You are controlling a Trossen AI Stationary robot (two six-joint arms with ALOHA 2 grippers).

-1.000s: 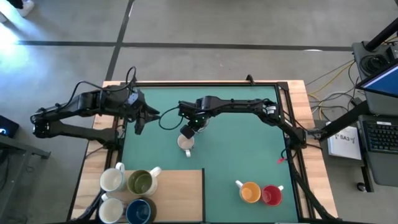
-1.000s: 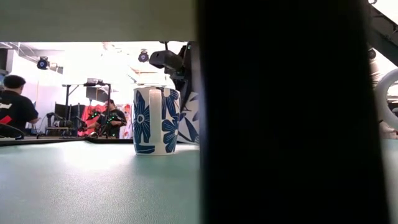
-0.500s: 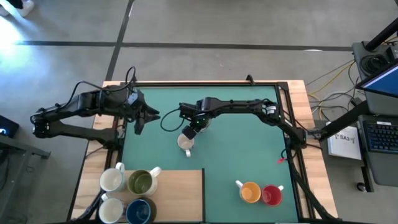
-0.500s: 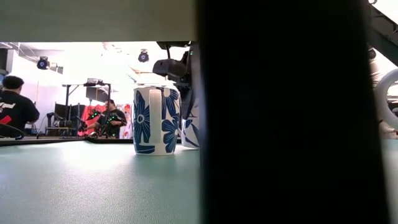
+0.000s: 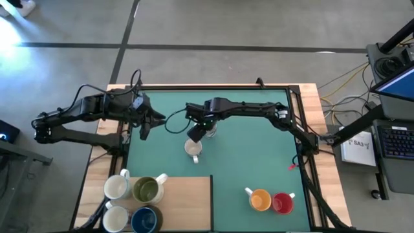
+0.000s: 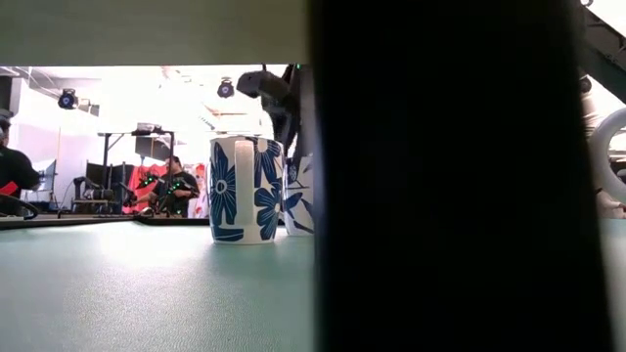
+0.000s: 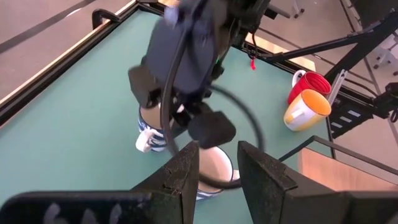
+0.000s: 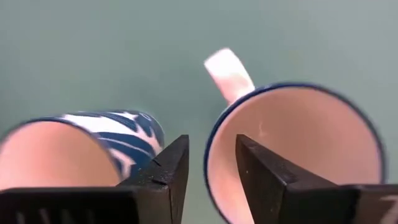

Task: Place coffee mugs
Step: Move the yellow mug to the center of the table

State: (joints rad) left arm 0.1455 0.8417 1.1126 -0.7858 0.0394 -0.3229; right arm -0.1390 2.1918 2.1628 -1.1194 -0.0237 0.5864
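Coffee mugs are in three groups, so I'll place everything off the wooden board at the near left corner of the bench.

On the board's left part sit four of them, packed in a tight square: a white mug and an olive-green mug on the far row, another white mug and a dark blue mug on the near row.

Off the board's right edge, on the green surface, an orange mug and a red mug stand touching or nearly so, orange being the one closer to the board.

Past the board's far edge, out in the middle of the green, there's a white mug with blue flowers, upright, handle pointing back toward the board. A second flowered mug stands just beside it, farther from the board, mostly hidden under the arm from above.

The right gripper hangs over that flowered pair, jaws apart, nothing in them. Its wrist camera looks straight down into both cups.

The left gripper waits beyond the board's far left corner, off to the pair's side, jaws apart and empty too.
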